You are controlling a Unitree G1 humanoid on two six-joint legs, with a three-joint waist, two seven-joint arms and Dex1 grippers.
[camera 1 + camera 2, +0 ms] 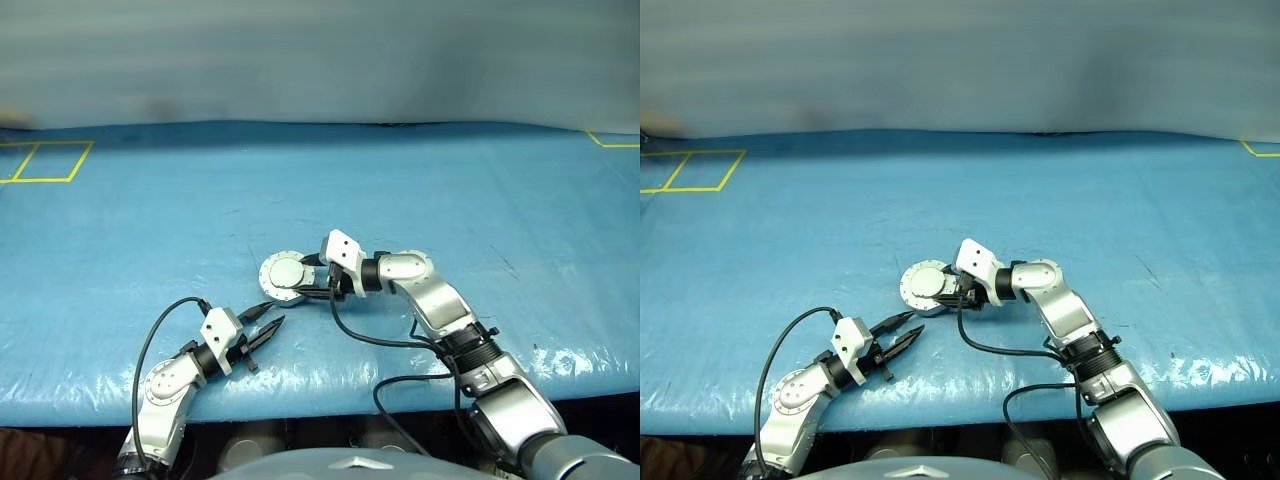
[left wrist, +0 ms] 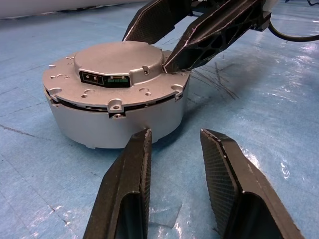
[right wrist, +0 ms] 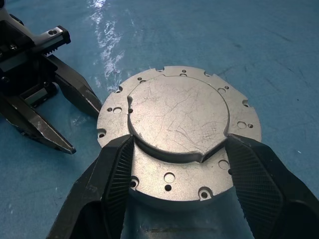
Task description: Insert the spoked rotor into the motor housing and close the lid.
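The motor housing point(image 2: 114, 124), a round grey metal cup, sits on the blue table near the front centre, with the lid point(image 3: 179, 114) lying flat down on top of it. The spoked rotor is hidden. My right gripper point(image 3: 174, 149) reaches in from the right, and its two fingers press against either side of the lid's raised centre. My left gripper point(image 1: 274, 314) hovers just in front and to the left of the housing point(image 1: 285, 280), pointing at it. The left fingers point(image 2: 124, 184) stand apart with nothing between them.
A blue plastic sheet point(image 1: 420, 190) covers the table, whose front edge point(image 1: 330, 400) runs beneath my arms. Yellow tape squares point(image 1: 45, 160) mark the far left corner and a yellow tape corner point(image 1: 610, 140) marks the far right. Black cables point(image 1: 390, 345) trail from both wrists.
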